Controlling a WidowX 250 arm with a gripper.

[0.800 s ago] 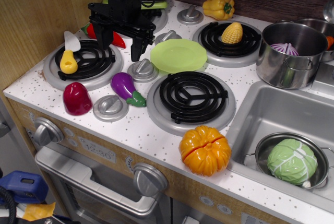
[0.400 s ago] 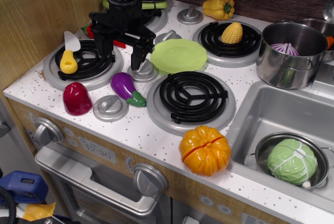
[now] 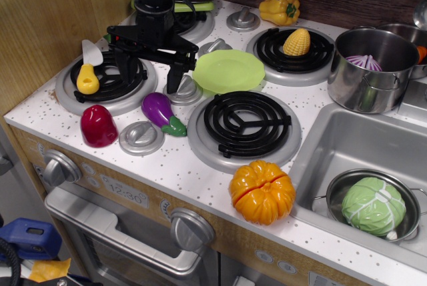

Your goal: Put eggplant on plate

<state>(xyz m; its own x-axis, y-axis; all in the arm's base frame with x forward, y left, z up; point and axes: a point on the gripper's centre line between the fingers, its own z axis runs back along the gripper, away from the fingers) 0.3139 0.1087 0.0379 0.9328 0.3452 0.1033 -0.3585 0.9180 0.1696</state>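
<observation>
The purple eggplant (image 3: 160,111) with a green stem cap lies on the white stovetop between the front-left and front-middle burners. The lime-green plate (image 3: 228,71) sits empty behind it, to the right. My black gripper (image 3: 148,73) hangs open and empty just above and behind the eggplant, its left finger over the front-left burner and its right finger (image 3: 175,77) over a grey knob.
A dark red toy vegetable (image 3: 98,125) and a yellow-handled toy knife are at the left. Corn (image 3: 297,42), yellow pepper (image 3: 279,10), steel pot (image 3: 373,67), orange pumpkin (image 3: 262,191), and a sink with a cabbage (image 3: 373,205) lie right.
My gripper has come down and forward toward the eggplant and its fingers have spread wider. Eggplant and plate have not moved.
</observation>
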